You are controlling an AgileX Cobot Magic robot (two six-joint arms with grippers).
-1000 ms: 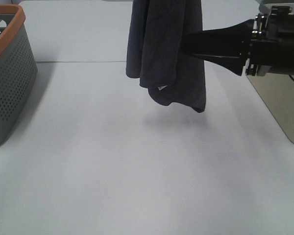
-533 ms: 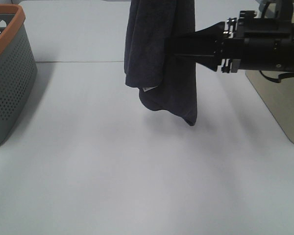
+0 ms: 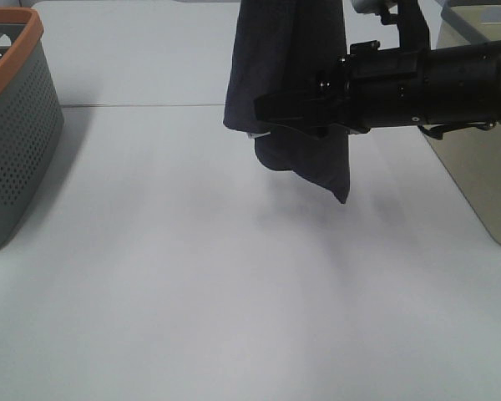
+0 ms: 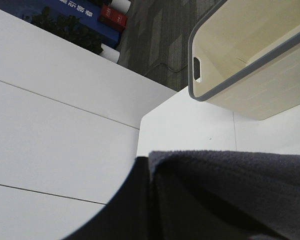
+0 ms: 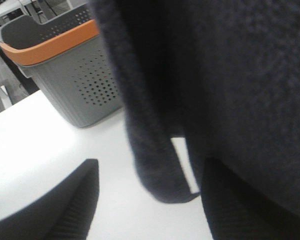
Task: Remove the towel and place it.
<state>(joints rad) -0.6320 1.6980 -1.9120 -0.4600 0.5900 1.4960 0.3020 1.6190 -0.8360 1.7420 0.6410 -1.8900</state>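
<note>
The towel (image 3: 288, 75) hangs in folds from above the frame at the far middle, its lowest corner clear of the tabletop (image 3: 234, 292). It is bunched in the clenched left fingers (image 4: 122, 210). The right fingers (image 5: 65, 210) are spread wide, reaching in from the right against the cloth. A grey, orange-rimmed basket (image 3: 17, 125) stands at far left and a beige bin (image 3: 484, 175) at right.

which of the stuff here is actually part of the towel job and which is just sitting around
In the job:
- towel, hanging above the table
- right gripper, open, a finger on either side of the towel

Just sitting there:
- grey basket with orange rim, untouched
- beige bin, untouched
</note>
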